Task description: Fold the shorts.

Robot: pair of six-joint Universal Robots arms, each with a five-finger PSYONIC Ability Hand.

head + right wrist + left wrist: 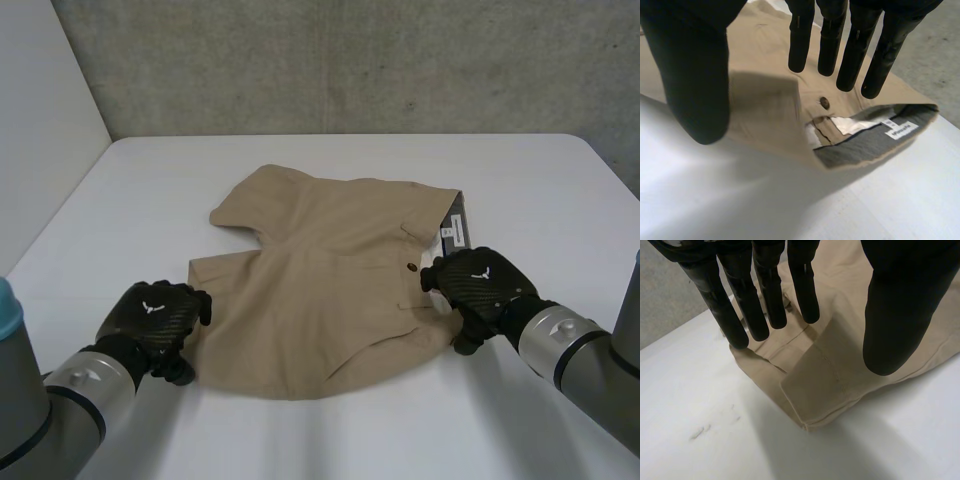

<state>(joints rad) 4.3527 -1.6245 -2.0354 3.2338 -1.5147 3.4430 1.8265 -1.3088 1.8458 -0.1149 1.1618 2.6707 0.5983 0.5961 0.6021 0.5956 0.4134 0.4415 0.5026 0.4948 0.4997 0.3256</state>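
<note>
Tan shorts (330, 290) lie folded over on the white table (540, 190), waistband to the right with a grey lining and a white label (453, 228). My left hand (155, 320) hovers at the shorts' near left leg edge (815, 390), its fingers (770, 295) straight and spread from the thumb, holding nothing. My right hand (478, 285) is over the waistband's near end, close to the brown button (824, 102). Its fingers (850, 45) are straight and apart from the thumb, and the cloth lies free below them.
A grey concrete wall (350, 60) runs behind the table and a white panel (40, 130) stands at the left. Bare table (330, 440) lies in front of the shorts and along both sides.
</note>
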